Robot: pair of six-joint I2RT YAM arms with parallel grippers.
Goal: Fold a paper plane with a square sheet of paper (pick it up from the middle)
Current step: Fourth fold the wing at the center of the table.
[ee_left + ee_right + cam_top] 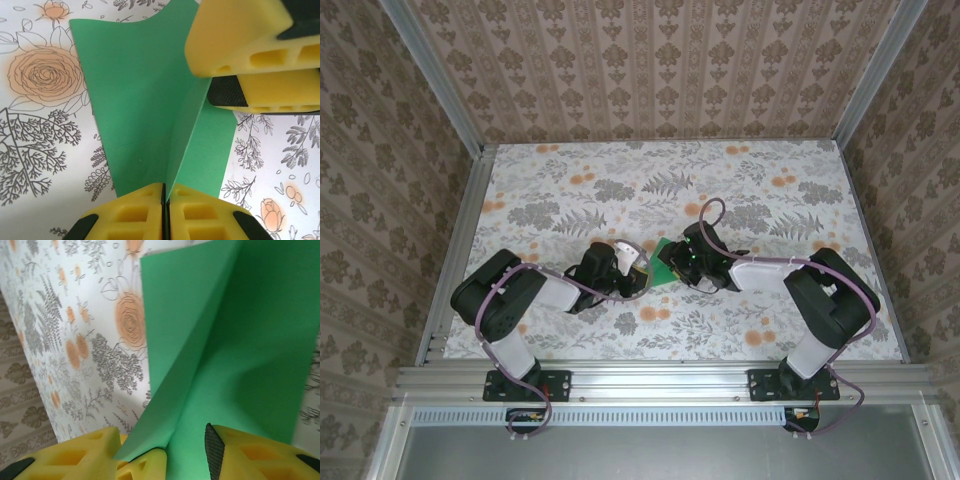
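Top external view: a floral-patterned table (570, 190) is enclosed by patterned walls (380, 150). Both arms are reached inward so that they meet near the table's centre. The paper plane (664, 267) is recorded there as a small patch of bright green between the left gripper (638, 268) and the right gripper (682, 262). It is largely covered by them, so its outline is perhaps not fully readable from this height.

Left wrist view: the paper plane (145, 110) is shown as a green sheet lying on the table print, with one raised crease running up its middle. The left gripper (165, 192) is clenched on the near end of that crease, its yellow fingers (130, 215) pressed together with the fold pinched between them. The right gripper (205, 80) is seen at the far end of the crease, just above the paper.

Right wrist view: the paper plane (240, 340) is seen with its crease standing up and one flap (175, 325) tilted. The right gripper (185, 455) is released: its jaws are set apart, with the green paper passing between them. The dark pad (214, 450) is not seen pressed against the sheet.
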